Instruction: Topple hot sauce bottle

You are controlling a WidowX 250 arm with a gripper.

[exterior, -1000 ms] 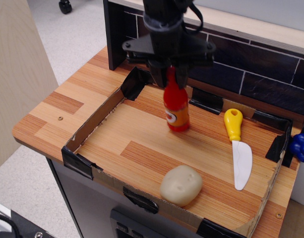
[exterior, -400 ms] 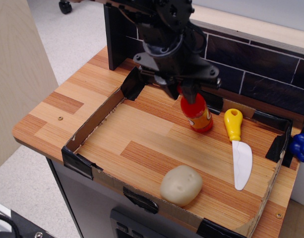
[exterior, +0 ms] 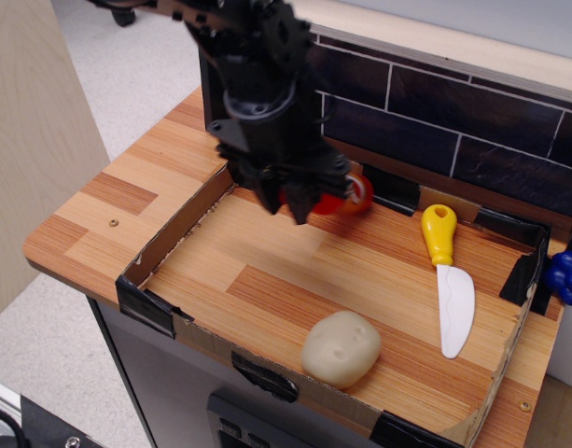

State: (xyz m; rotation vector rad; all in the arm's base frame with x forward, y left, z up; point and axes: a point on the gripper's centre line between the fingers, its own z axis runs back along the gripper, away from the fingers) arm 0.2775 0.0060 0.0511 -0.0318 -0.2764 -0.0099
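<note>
One glossy red plastic hot sauce bottle held tilted in black hand.

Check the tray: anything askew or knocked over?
Yes. The hot sauce bottle is held tilted near the back wall of the tray, partly hidden behind the gripper. The knife and potato look undisturbed.

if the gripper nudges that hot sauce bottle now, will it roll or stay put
Neither: the hot sauce bottle is held in the gripper and moves with it. Likely light, a small plastic toy. The gripper hides much of it, so its contact with the wood is unclear.
</note>
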